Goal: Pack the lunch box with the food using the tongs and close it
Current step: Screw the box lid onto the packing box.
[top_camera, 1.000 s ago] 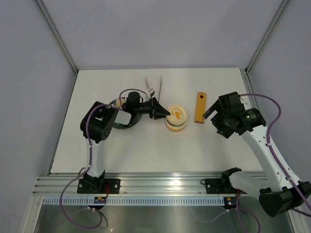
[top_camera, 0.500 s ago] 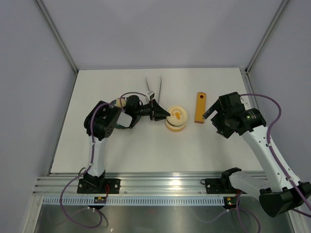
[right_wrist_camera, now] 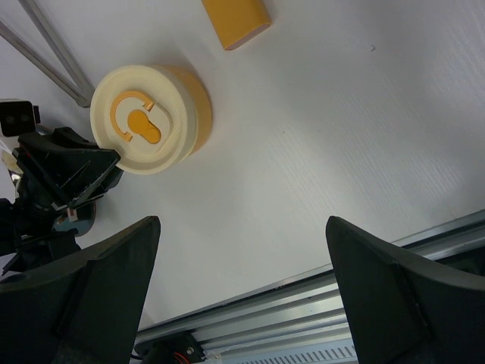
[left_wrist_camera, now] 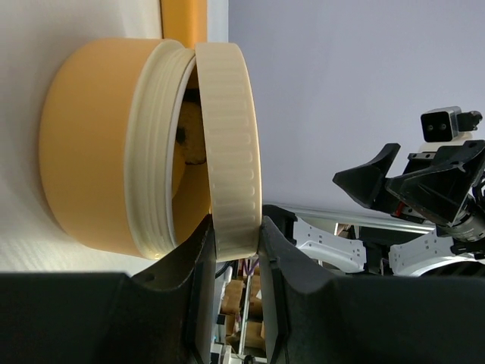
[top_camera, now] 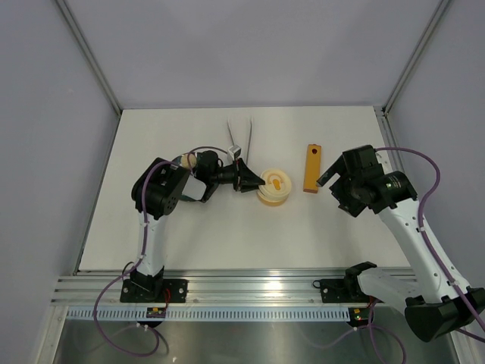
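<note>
My left gripper (left_wrist_camera: 236,236) pinches the lid (left_wrist_camera: 231,136), apparently half-seated on the lunch box (left_wrist_camera: 91,144); I'd level it before pressing, right gripper (right_wrist_camera: 242,296) spread.

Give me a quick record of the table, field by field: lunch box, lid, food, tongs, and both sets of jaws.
lunch box: on the table, not fully closed
lid: tilted against the box's rim, gap on one side
food: a piece shows inside through the gap
tongs: lying beyond the box, not held
left jaws: shut on the lid's edge
right jaws: open, holding nothing
orange block: flat on the table, apart from the box
</note>
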`<state>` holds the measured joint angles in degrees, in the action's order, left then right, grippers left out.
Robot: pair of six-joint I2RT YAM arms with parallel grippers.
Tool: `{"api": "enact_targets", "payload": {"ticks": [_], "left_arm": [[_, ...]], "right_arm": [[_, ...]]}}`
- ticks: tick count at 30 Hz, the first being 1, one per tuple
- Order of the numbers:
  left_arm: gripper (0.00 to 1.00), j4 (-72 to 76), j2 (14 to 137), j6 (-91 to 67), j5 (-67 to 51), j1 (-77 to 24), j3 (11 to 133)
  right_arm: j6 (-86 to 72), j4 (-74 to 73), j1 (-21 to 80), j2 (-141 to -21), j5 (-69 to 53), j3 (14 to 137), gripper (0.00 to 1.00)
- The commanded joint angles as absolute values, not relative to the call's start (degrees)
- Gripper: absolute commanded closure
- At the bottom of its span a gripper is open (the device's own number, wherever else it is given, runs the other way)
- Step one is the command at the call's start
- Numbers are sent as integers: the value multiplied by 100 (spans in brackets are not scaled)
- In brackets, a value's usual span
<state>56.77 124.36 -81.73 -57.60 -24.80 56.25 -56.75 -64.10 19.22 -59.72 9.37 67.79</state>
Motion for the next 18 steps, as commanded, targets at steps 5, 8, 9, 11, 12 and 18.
{"api": "enact_targets", "payload": {"ticks": [5,8,9,11,12,18], "left_arm": [[92,5564,12094,-7770,-5713,-2470,5485],[77,5528,12059,-7743,-5704,-2470,5458],[74,5520,12059,-7734,-5704,-2470,5441],[65,5493,12032,-7717,-5687,-2470,5440],[62,5467,12032,-7699,-5687,-2470,5440],[52,5169,11901,-7480,-5678,-2478,5458]], "right_arm": [[-5669,-6311,1881,-5818,949,6733,1],[-5669,-6319,1890,-5801,940,6733,2],[-5678,-6319,1890,-5801,940,6732,2],[-5687,-6319,1890,-5792,932,6724,2],[-5687,-6328,1890,-5775,940,6715,2],[-5704,-6319,1890,-5783,932,6706,1]]}}
